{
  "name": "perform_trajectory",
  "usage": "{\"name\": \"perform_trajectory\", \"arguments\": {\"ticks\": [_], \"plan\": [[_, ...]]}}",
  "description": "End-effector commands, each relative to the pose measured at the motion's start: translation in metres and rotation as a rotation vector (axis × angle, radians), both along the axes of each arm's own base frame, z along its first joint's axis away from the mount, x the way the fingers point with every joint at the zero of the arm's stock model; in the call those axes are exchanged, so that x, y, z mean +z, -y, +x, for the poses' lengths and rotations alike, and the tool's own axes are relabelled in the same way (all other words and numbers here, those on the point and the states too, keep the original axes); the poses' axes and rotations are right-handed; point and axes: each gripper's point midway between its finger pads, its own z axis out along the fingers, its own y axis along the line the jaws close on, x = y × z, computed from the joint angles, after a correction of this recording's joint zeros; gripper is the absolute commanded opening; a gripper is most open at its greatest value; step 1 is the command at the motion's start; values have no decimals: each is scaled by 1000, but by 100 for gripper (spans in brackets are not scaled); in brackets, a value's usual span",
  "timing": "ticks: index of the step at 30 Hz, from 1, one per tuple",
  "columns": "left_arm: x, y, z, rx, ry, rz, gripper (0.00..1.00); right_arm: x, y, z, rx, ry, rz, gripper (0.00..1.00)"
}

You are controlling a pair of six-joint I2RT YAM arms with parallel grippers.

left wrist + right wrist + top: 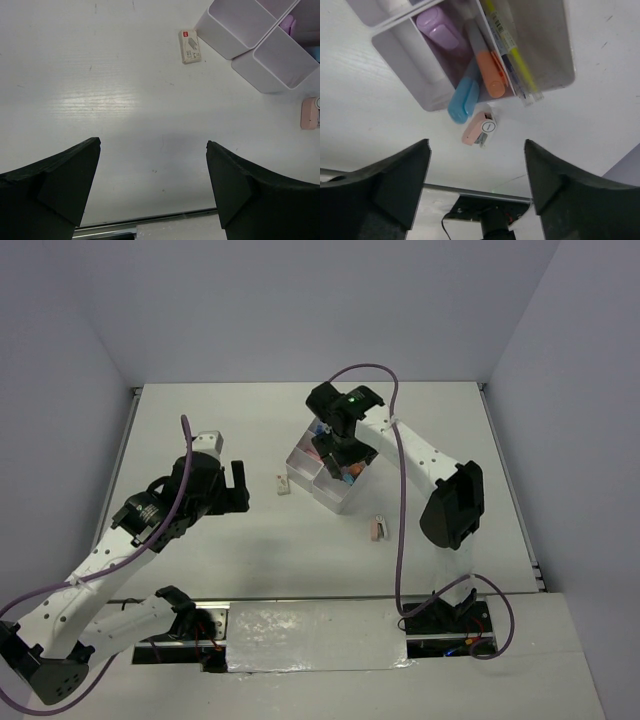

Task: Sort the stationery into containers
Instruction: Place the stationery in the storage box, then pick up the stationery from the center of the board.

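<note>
Right hand [476,150]: hanging over the white box [552,45], fingers spread wide, nothing pinched between them.
Left hand [153,145]: well above the counter [100,100] toward its left edge, fingers spread just as wide and empty too.
Step in hand: my read is the drop-off end of a placement, with the next pick due.
Doing it well: go straight up first. The stationery pokes above the rim, so a sideways swing could hook a piece back out. Clear the walls, then travel.
Highlighter compartment: purple highlighter [445,30], blue highlighter [463,100] and orange highlighter [490,75] lean together here, and the blue one tips out over the rim.
Pen compartment: right next door, a yellow pen [515,50] lies along the dividing wall beside other thin pens, tips past the rim.
Two of the other compartments: on the side facing the counter's left edge, and both look bare from the left wrist view.
Loose on the counter: the pink stapler [480,129] is near the box on the near-edge side. The eraser [190,46] sits just beside the box toward the left edge, ahead of the left hand.
Box position: mid-counter, a touch toward the far edge.
</note>
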Motion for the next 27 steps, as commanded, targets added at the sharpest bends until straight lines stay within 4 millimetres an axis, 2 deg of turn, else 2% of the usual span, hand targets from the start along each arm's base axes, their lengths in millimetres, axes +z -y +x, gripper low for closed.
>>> {"name": "perform_trajectory", "arguments": {"ticks": [1,2,3,4,9,10,11,12,13,14,15,16,18,20,25,27], "plan": [[9,5,5,-21,39,-25,99,26,-1,10,-2,62,33,83],[8,7,5,-27,36,-30,99,34,-2,13,-9,86,49,91],[7,8,5,-28,35,-32,99,38,-2,13,-10,98,54,94],[6,9,6,-29,31,-35,99,43,-3,14,-13,110,64,94],[-3,22,15,-35,26,-74,99,96,-7,18,-46,251,189,95],[-10,26,18,-25,8,-88,99,103,-7,16,-65,271,216,95],[-13,29,21,-17,2,-100,99,123,-3,10,-80,325,266,96],[-13,34,26,-8,3,-117,99,139,-7,14,-87,392,331,97],[-23,38,32,17,-27,-127,99,125,-9,6,-79,366,352,98],[-27,42,36,30,-38,-133,99,150,-6,-9,-65,431,449,100],[-28,44,44,49,-36,-135,99,166,-16,-7,-44,496,550,100],[-37,49,52,76,-67,-132,99,162,-14,-27,-29,483,608,100],[-47,53,64,100,-89,-114,99,166,-13,-33,-37,518,667,100],[-61,61,80,120,-121,-85,98,156,-8,-51,-31,498,697,100],[-89,78,114,105,-135,-22,87,144,-5,-83,13,492,774,100],[-98,81,124,104,-135,6,84,144,-6,-89,26,497,808,100]]}}
